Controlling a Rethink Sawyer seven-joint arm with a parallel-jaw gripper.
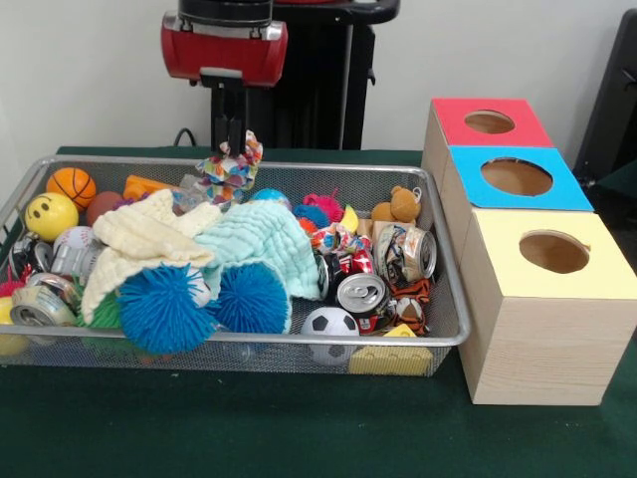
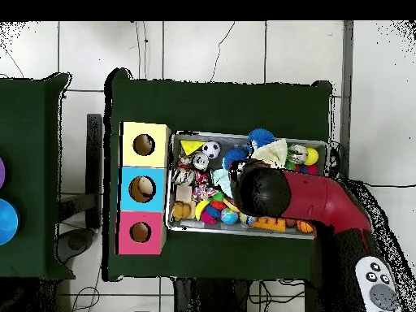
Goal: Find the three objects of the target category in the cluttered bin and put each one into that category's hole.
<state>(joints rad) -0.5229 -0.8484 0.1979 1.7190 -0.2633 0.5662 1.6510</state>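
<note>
pincer [image 1: 230, 139] gripping patterned cloth [image 1: 231, 167], cans' [image 1: 360, 295] labels unreadable

The bin [image 1: 239, 179] is being viewed closely from the front. It is being viewed from overhead, farther off. Bin and boxes [image 2: 144, 188] are being shared.

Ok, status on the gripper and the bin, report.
Gripper over the bin's far side, at a multicoloured toy; gripping it. Three box holes empty-looking. Cloths cover much of the clutter.

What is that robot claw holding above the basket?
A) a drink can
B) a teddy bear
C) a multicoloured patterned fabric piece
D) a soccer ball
C: the end effector is shut on the multicoloured patterned fabric piece, lifted above the wire mesh basket.
</note>
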